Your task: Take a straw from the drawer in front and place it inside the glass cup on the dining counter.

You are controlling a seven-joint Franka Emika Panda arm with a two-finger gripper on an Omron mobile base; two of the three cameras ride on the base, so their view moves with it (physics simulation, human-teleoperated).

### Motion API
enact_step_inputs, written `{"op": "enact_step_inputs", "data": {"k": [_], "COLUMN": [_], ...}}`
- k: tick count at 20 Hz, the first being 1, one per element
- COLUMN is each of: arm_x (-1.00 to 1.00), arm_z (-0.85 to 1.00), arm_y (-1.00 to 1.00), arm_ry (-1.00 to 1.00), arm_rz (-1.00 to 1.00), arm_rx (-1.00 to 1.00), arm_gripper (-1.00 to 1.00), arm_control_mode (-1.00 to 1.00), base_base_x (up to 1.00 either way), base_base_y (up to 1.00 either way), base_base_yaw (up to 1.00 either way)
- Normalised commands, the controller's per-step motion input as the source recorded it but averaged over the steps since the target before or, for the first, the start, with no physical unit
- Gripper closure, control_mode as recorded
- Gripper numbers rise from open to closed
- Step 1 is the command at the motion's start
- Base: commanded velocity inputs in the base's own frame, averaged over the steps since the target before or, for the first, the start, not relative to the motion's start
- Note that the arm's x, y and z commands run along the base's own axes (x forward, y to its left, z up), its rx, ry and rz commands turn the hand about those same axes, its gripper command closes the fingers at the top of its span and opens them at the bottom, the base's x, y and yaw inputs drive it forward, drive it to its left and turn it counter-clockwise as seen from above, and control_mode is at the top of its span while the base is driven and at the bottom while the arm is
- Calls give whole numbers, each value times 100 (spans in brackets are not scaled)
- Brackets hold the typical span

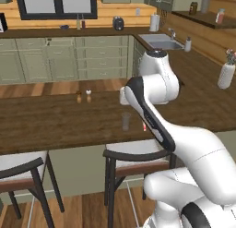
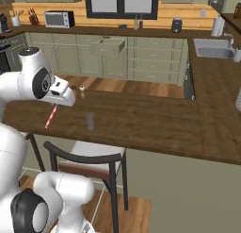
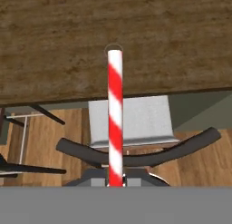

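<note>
My gripper (image 2: 57, 105) is shut on the straw (image 2: 51, 117), a red-and-white striped stick that hangs tilted down and to the left over the near edge of the dining counter (image 2: 141, 123). In the hand view the straw (image 3: 115, 119) runs straight up from the gripper (image 3: 115, 181), and its far end lies over the wood. The glass cup (image 2: 89, 121) stands upright on the counter, a little to the right of the straw and apart from it. My arm hides the hand in the left base view, where a red straw end (image 1: 144, 126) shows beside the glass cup (image 1: 125, 121). The drawer (image 2: 109, 46) juts open in the far cabinets.
Two small shakers (image 1: 83, 96) stand on the counter beyond the cup. Black-framed stools (image 1: 133, 158) (image 2: 84, 161) sit under the counter's near edge, directly below the hand. A sink (image 1: 160, 41) and a white vase (image 1: 226, 75) are on the right-hand worktop.
</note>
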Motion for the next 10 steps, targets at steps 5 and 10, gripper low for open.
{"op": "enact_step_inputs", "data": {"k": [5,10], "arm_x": [30,26], "arm_z": [10,0], "arm_y": [-64,-56], "arm_ry": [-16,-27], "arm_rz": [43,62], "arm_rx": [25,22], "arm_gripper": [100,100], "arm_control_mode": [-100,-100], "base_base_x": [0,0], "base_base_y": [0,0], "base_base_yaw": [0,0]}}
